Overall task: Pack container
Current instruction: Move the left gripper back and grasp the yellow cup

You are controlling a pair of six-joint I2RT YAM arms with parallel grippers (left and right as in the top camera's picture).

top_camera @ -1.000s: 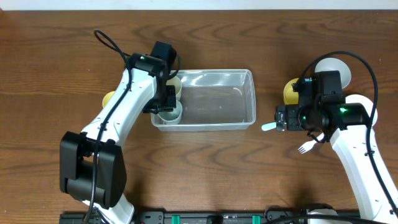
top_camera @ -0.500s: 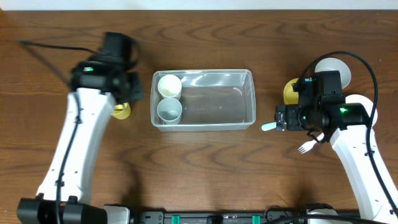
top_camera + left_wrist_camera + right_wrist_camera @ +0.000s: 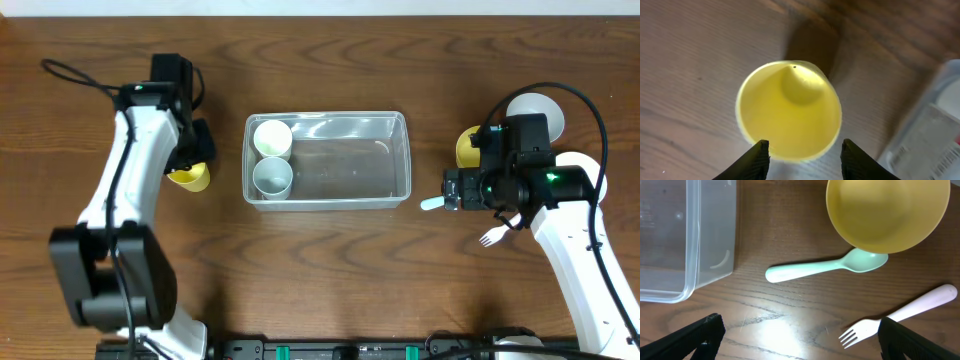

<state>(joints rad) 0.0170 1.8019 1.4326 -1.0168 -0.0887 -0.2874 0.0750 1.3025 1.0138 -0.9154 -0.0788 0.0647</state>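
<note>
The clear plastic container (image 3: 350,165) stands mid-table with a cream cup (image 3: 272,137) and a pale grey cup (image 3: 273,176) at its left end. A yellow cup (image 3: 190,178) lies on the table left of it; in the left wrist view the yellow cup (image 3: 789,111) faces its mouth at my open left gripper (image 3: 804,157), which is just short of its rim. My right gripper (image 3: 800,332) is open and empty above bare table, with a mint spoon (image 3: 825,267), a white fork (image 3: 897,315) and a yellow bowl (image 3: 887,210) ahead of it. The container's corner (image 3: 690,235) is at left.
A white bowl (image 3: 540,108) sits at the far right behind the right arm, next to the yellow bowl (image 3: 468,148). The mint spoon (image 3: 432,203) and fork (image 3: 492,236) lie right of the container.
My left arm left the container, where the two cups stay, and swung left to the yellow cup, now facing its mouth. The right arm has not moved.
</note>
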